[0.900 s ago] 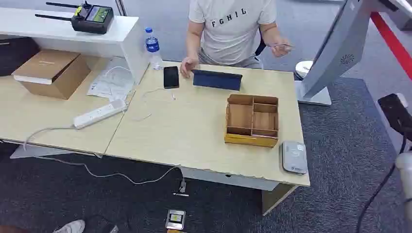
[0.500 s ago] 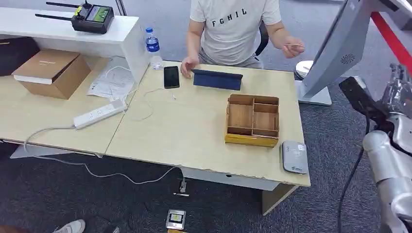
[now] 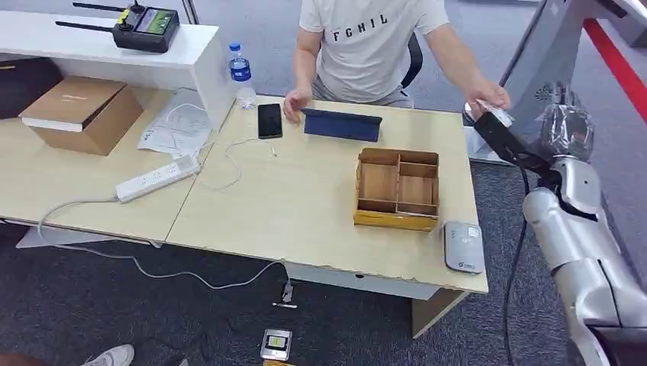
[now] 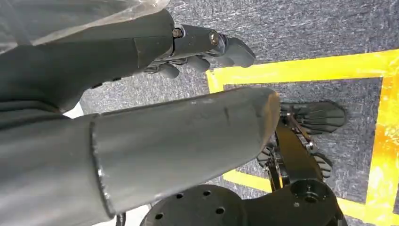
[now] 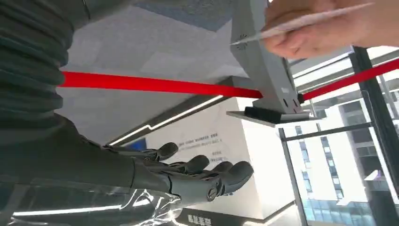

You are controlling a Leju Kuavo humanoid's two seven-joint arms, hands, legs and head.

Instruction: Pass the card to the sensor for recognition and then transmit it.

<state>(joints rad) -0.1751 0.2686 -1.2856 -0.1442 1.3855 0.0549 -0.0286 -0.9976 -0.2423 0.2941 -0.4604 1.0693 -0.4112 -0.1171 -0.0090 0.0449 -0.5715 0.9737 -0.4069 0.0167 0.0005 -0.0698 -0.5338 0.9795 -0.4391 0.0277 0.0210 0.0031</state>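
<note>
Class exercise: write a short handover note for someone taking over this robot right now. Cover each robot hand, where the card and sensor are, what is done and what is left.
Right robot hand: raised beside the table's far right corner, open, holding nothing.
Left robot hand: hanging over the floor, holding nothing, fingers open.
Card: in the person's hand, held out towards the right robot hand, not touching it.
Sensor: grey pad at the table's near right corner.
Done: nothing.
Left: take the card, present it to the sensor, pass it on.

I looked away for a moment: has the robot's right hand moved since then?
Yes. The right hand has moved in beside the table's far right corner, toward the person's hand holding the card.
</note>
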